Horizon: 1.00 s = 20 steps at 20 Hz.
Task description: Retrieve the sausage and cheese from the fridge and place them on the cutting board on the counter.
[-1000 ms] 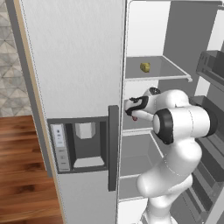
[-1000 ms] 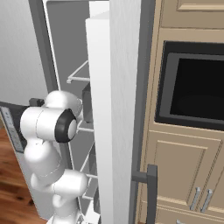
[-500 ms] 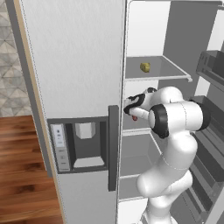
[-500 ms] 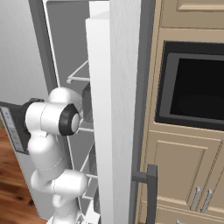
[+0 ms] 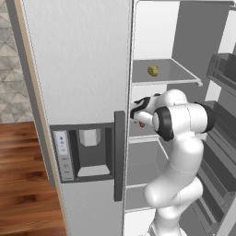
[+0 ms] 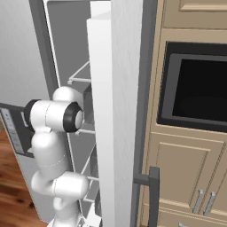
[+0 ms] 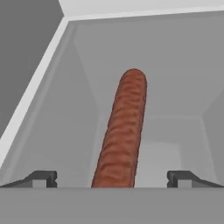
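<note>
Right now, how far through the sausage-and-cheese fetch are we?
Done: the fridge door stands open. In hand: the jaws are spread either side of the sausage on a shelf, not shut on it. Left: grasp it, then fetch the cheese from the shelf above, and take both to the cutting board.

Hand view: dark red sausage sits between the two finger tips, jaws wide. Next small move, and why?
Probably close the gripper. The dark red rod-shaped sausage already runs up from between the dark finger tips, which stand well apart on either side and clear of it, so a short squeeze should grip it.
</note>
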Available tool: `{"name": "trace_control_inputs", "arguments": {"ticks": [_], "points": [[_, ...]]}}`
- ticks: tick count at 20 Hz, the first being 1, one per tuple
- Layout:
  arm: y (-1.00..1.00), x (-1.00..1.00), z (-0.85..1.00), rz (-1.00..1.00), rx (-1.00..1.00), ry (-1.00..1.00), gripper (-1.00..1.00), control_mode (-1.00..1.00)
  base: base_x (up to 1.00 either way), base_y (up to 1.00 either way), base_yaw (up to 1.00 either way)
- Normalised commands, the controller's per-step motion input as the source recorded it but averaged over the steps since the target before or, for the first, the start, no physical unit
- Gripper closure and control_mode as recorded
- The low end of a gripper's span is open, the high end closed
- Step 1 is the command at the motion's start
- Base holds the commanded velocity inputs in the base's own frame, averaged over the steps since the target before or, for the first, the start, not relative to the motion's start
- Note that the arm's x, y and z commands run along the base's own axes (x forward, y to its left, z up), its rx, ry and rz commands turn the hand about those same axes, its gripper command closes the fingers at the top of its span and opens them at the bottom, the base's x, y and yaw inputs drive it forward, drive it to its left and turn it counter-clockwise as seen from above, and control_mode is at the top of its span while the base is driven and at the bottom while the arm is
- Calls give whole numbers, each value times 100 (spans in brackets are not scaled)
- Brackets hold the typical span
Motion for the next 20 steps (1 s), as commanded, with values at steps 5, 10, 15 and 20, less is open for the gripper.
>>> {"name": "trace_control_inputs", "arguments": {"ticks": [5, 10, 15, 20], "points": [[0, 6, -18, 2, 0, 3, -100, -100, 0, 0, 0], [0, 1, -21, 0, 0, 3, -100, -100, 0, 0, 0], [0, 5, -14, 0, 0, 6, 100, -100, 0, 0, 0], [0, 3, -19, 0, 0, 8, 100, -100, 0, 0, 0]]}}
